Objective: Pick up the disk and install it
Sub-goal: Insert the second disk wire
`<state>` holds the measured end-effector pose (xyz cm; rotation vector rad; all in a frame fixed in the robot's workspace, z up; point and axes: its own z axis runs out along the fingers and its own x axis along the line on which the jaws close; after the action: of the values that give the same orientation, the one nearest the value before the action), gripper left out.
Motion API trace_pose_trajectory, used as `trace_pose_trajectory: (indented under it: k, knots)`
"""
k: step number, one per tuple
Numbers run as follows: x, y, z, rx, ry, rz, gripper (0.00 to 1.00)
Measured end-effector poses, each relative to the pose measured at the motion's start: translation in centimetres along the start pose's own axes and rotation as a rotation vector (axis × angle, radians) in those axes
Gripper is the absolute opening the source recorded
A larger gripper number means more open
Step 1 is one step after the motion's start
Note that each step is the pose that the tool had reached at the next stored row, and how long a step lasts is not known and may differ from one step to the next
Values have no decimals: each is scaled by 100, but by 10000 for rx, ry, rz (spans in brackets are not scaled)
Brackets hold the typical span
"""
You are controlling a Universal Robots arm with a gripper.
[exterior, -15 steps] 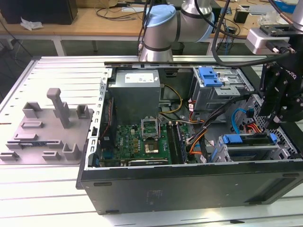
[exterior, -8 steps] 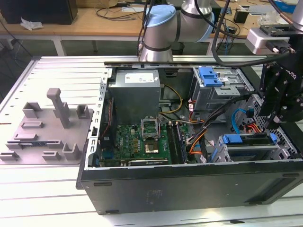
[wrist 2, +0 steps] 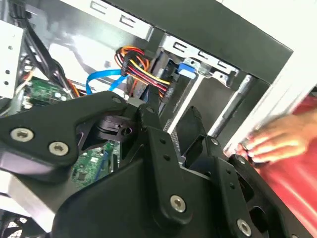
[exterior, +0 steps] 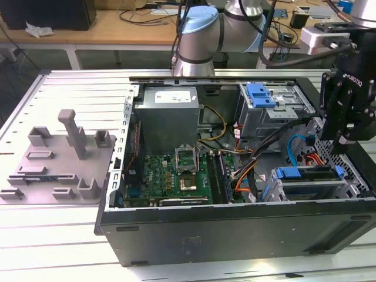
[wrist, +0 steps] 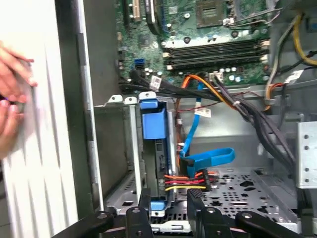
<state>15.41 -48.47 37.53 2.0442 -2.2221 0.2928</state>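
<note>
Open computer case (exterior: 235,226) is lying on its side on a slatted table (exterior: 59,247), filling the centre and lower right of the exterior view.

The disk (exterior: 289,174) is sitting edge-up in the drive bay at the lower right of the exterior view, inside the case, with its blue frame showing along the upper edge. In the first wrist view the disk (wrist: 152,124) is standing in a slot of the silver bay, blue tab upward. A blue data cable (wrist: 208,157) and a bundle of red, yellow and orange wires (wrist: 190,179) are lying loose just beside it.

The gripper (exterior: 342,141) is hanging at the right edge of the exterior view, above the case's end wall and just up and to the exterior view's right of the disk. In both wrist views the gripper (wrist: 171,201) (wrist 2: 172,119) is pointing down at the bay. Its fingers are standing apart with nothing clamped between them. Whether they are touching the disk frame, I cannot tell.

A person's hand (wrist: 12,99) is resting on the white slats outside the case wall. In the second wrist view the hand (wrist 2: 272,141) is blurred, with a red sleeve (wrist 2: 297,173) beside it.

Elsewhere in the exterior view:
- The motherboard (exterior: 176,173) is lying at the centre.
- A plain grey power supply box (exterior: 167,114) is sitting above it.
- A grey drive cage (exterior: 261,97) with a blue latch is at the upper right.
- A grey fixture plate (exterior: 59,158) is resting on the table at the exterior view's left, close beside the case.
</note>
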Motion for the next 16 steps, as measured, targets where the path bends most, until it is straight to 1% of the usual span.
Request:
trace_pose_trajectory:
  k: [1,2,3,7,8,11,12,14,16]
  knots:
    - [-54,4,-12,9,104,-5,42]
    - [-147,11,-33,19,213,-11,42]
    - [-266,21,-59,29,329,-16,42]
    - [-417,33,-92,46,515,-26,42]
    - [-457,35,-102,51,576,-29,42]
    - [-527,41,-116,63,712,-36,42]
    - [-533,43,-118,66,751,-38,42]
    - [-533,53,-119,69,774,-39,42]
    - [-529,92,-121,72,814,-42,42]
